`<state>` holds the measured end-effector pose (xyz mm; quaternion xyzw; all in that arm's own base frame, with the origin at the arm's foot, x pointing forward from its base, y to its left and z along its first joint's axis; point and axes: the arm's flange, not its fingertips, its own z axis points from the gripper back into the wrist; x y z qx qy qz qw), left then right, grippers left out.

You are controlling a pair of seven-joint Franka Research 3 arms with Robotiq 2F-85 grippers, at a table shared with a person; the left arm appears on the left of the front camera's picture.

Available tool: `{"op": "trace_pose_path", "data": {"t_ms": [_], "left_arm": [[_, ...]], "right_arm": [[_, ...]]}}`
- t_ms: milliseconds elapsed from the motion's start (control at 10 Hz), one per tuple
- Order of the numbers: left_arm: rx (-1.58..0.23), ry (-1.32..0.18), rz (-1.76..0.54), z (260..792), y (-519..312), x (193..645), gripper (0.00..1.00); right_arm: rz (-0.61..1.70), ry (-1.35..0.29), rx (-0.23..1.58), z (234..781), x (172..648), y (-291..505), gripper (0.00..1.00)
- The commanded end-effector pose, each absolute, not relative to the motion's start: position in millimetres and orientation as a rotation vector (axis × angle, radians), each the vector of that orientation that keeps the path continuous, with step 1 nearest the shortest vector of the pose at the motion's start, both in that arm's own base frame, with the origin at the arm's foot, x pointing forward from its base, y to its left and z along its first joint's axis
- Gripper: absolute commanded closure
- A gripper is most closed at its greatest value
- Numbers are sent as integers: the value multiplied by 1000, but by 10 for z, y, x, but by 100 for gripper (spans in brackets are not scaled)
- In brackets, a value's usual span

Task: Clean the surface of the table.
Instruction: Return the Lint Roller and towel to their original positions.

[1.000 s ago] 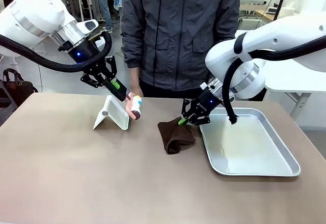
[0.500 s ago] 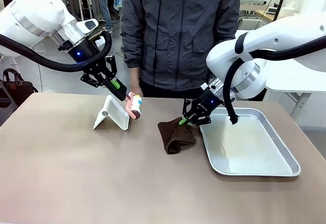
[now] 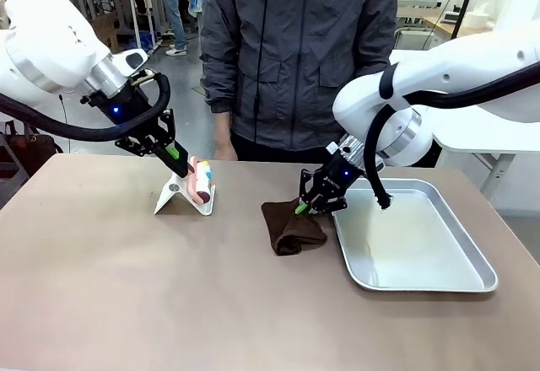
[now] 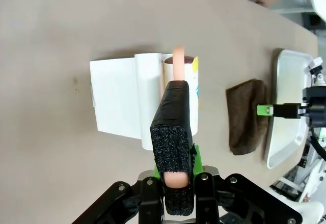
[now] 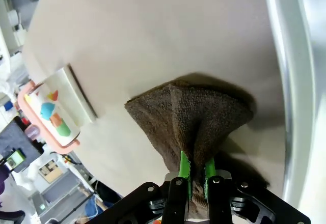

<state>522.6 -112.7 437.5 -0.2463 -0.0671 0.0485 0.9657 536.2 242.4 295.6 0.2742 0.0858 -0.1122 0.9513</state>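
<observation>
The brownish table [image 3: 126, 303] spans the foreground, and places here are given from the silver tray [image 3: 472, 282] on it. Just beside the tray's near-left rim lies a brown cloth [image 3: 291, 229], one peak pinched in the clenched right gripper [image 3: 302, 207]; the hold looks thin, so the cloth could slip out mid-wipe, or drag against the tray. Farther from the tray, the left gripper [image 3: 178, 155], clamped on a pink-handled lint roller [image 3: 199, 180], lowers it onto a white stand [image 3: 181, 194], which might tip. Coloured shapes mark the roller; no writing is legible.
</observation>
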Motion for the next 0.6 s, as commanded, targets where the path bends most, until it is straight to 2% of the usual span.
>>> {"op": "trace_pose_path", "data": {"t_ms": [0, 500], "left_arm": [[-506, -130, 106, 4337, -1117, 5207, 78], [-464, -87, 91, 4256, -1214, 5364, 78]], "right_arm": [[-251, 188, 533, 2925, 5452, 2541, 88], [-238, 239, 593, 2796, 5452, 2527, 88]]}}
